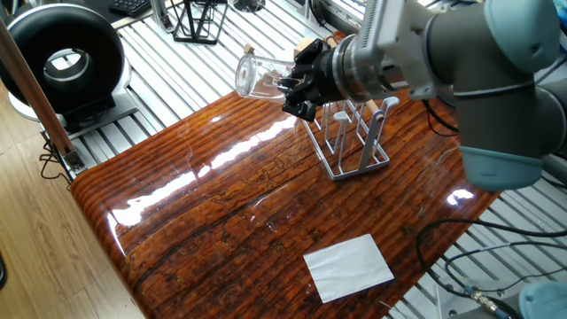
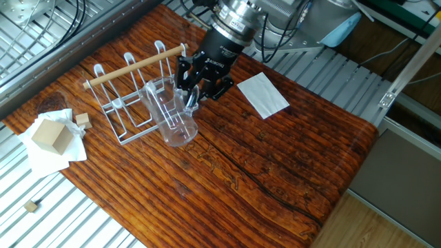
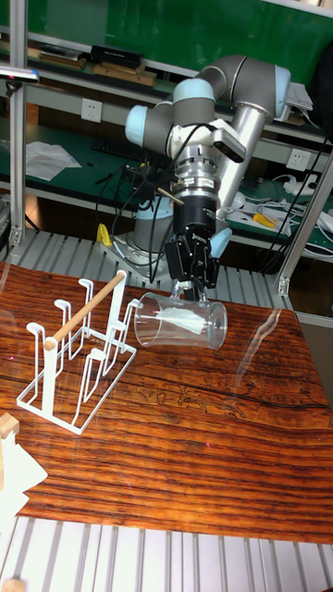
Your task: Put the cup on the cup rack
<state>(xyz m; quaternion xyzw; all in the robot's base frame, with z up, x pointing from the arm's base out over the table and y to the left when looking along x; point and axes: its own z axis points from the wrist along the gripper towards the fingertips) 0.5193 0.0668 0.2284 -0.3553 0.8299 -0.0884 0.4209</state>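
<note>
The end effector (image 3: 191,289) is closed on the cup (image 3: 180,321), which is held on its side, clear of the desk (image 3: 185,444), with the grip taken on the handle at its side. In the tall fixed view the open mouth is seen to point toward the cup rack (image 3: 79,356), which stands just beside it on the desk; whether the cup is already in line with a peg cannot be told.

Several risks are judged from this pose. Smooth glass pinched by its handle could slip or rotate between the fingers if the wrist is turned quickly. If the cup is lowered off-centre, its rim could be caught on a peg tip or knocked against the wooden rod handle (image 3: 85,308), and the light rack could be pushed or tipped. Release before the cup is seated over a peg would let it roll across the glossy desk. The sheet of paper (image 1: 348,266) lies well apart and is not expected to interfere.
</note>
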